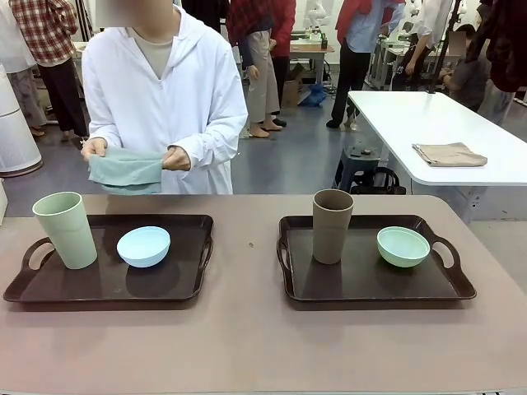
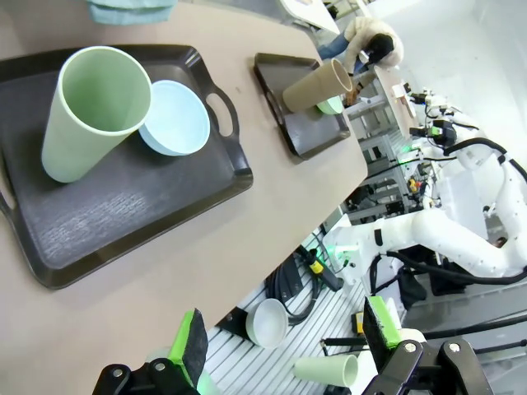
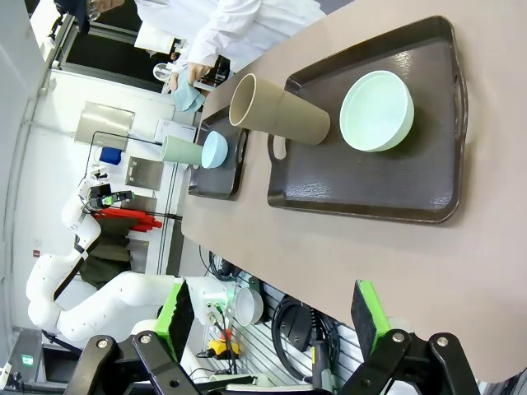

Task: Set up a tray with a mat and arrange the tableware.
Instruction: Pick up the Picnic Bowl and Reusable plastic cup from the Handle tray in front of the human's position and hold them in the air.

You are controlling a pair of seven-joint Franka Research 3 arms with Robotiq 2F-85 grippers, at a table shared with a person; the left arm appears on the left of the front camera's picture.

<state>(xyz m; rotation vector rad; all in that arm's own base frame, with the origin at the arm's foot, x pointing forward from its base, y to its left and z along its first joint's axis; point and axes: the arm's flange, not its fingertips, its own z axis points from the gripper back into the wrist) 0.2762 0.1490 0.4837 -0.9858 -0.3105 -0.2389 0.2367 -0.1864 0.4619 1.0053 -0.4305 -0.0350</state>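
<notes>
A: What is the person (image 1: 165,90) wearing?
B: A white, long-sleeved hooded coat over a beige top.
A: And the robot?
B: The left gripper (image 2: 284,333) and right gripper (image 3: 272,317) are black, with bright green pads (image 2: 188,341) and silver screws at the joints.

On the bench (image 1: 247,346), a cup (image 1: 66,230) is set left of a bowl (image 1: 143,246) on the left tray (image 1: 107,288); a second cup (image 1: 332,226) is set left of a second bowl (image 1: 403,246) on the right tray (image 1: 362,284).

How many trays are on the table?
2. The left tray holds the green cup and blue bowl; the right tray holds the brown cup and mint bowl.
</notes>
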